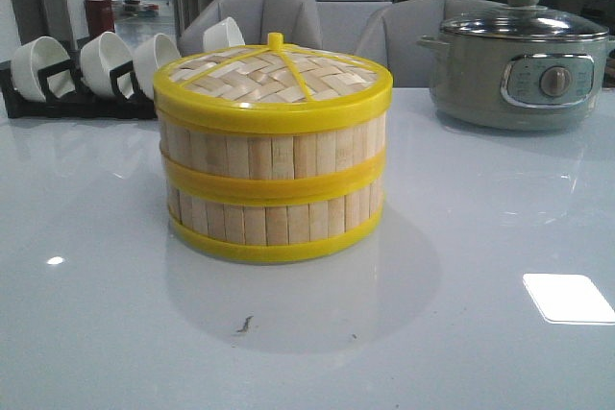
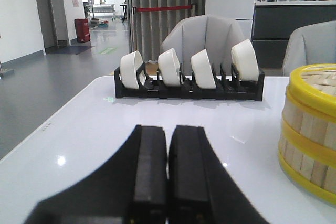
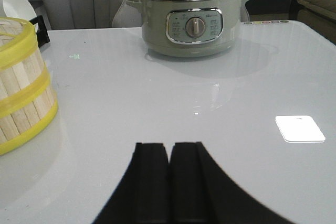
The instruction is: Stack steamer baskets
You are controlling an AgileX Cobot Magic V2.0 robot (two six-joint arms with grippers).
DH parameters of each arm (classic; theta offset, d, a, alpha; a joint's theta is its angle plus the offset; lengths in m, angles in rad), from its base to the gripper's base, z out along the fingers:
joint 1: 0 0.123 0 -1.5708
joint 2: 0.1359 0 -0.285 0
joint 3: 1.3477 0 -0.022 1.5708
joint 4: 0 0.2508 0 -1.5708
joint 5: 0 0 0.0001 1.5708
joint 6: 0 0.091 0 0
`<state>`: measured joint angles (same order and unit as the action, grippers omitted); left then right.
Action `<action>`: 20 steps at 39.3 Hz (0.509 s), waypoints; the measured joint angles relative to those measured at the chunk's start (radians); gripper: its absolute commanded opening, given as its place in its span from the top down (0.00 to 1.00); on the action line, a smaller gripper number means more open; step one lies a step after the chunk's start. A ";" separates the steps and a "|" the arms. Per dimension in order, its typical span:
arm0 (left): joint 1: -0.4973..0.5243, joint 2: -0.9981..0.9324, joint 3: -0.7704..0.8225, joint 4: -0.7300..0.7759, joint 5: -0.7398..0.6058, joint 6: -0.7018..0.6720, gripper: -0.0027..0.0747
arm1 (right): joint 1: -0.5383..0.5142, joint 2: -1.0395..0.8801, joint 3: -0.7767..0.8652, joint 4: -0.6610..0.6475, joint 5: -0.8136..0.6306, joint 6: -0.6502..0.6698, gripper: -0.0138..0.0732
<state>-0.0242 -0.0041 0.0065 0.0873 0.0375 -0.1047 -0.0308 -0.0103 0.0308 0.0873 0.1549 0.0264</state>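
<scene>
The two baskets (image 1: 273,180) already stand one on the other in the middle of the worktop (image 1: 480,237), with the lid (image 1: 274,74) on top. Both my left fingers (image 2: 168,182) and right fingers (image 3: 169,182) are pressed together and hold nothing. The stack lies between my arms, and I judge that neither arm is clearly nearer.

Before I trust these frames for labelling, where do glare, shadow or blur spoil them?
Front view: a small bright glare patch on the table and a soft shadow before the steamer baskets. Left wrist view: the shut left gripper is blurred up close; the bowl rack is sharp. Right wrist view: faint glare on the table, and the right gripper soft-edged.
</scene>
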 measured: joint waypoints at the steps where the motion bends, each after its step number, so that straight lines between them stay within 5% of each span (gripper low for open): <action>1: 0.000 0.000 0.000 0.000 0.000 0.000 0.86 | 0.000 0.000 0.000 0.000 0.000 0.000 0.79; 20: 0.000 0.000 0.000 0.000 0.000 0.000 0.86 | 0.000 0.000 0.000 -0.036 -0.021 0.000 0.79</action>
<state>-0.0242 -0.0041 0.0065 0.0873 0.0375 -0.1047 -0.0308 -0.0103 0.0308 0.0511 0.1343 0.0264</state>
